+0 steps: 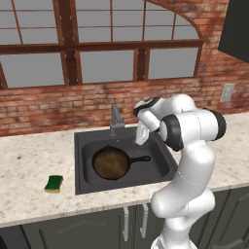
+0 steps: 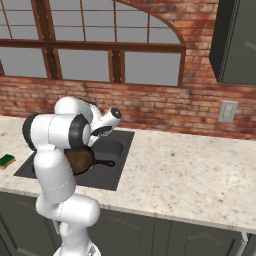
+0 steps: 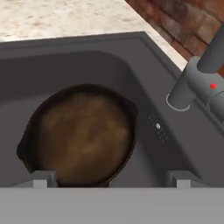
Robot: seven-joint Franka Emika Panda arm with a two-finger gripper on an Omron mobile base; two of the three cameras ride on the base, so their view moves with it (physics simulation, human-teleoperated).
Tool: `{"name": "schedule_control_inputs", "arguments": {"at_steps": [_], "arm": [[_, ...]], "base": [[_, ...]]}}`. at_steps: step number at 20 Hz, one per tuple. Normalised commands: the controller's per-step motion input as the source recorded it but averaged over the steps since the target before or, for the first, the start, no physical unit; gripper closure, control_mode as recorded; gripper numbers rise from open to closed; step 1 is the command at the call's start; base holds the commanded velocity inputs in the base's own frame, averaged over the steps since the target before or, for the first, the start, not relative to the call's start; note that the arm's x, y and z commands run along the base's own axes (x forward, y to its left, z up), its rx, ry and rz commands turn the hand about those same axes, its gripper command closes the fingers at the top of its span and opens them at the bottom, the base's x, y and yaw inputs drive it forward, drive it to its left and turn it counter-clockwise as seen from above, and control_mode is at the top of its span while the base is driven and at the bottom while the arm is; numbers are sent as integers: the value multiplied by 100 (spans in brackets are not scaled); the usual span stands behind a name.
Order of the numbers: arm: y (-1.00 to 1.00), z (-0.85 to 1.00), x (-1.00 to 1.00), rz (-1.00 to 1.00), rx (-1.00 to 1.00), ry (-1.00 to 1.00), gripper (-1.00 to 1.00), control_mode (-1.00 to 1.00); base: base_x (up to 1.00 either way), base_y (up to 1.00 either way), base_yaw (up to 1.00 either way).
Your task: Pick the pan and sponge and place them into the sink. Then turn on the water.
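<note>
My gripper [image 3: 111,180] hangs over the sink with its two fingertips [image 3: 41,179] spread wide apart and nothing between them; in the left base view the hand [image 1: 142,133] sits just above the basin's right rear part, close beside the faucet. Straight below my fingers lies the pan [image 3: 83,133], flat on the floor of the sink [image 3: 144,57], its brownish inside facing up and its dark rim clear of my tips. From the left base view the pan [image 1: 111,162] rests in the middle of the basin with its short black handle pointing toward the right wall of the sink [image 1: 83,146]. In the right base view my own arm covers much of the pan [image 2: 80,159], though the handle shows past it inside the sink [image 2: 117,145]. The faucet [image 3: 197,78] stands on the rim behind the basin, grey, with a small red dot on its body; in the left base view the faucet [image 1: 116,120] rises at the back edge, just left of my hand. The sponge [image 1: 54,183], green on top with a yellow layer, lies on the speckled counter [image 1: 29,160] to the left of the sink, apart from it. It shows too at the left edge of the right base view [image 2: 6,160].
</note>
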Motion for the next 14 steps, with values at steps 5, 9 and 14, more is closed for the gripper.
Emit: {"name": "schedule_control_inputs", "arguments": {"at_steps": [5, 9, 14], "arm": [[7, 82, -9, -27, 0, 6, -100, -100], [0, 49, -34, -33, 9, 14, -100, -100], [2, 33, -44, -41, 20, 21, -100, -100]], "base": [[0, 0, 0], [0, 0, 0], [0, 0, 0]]}}
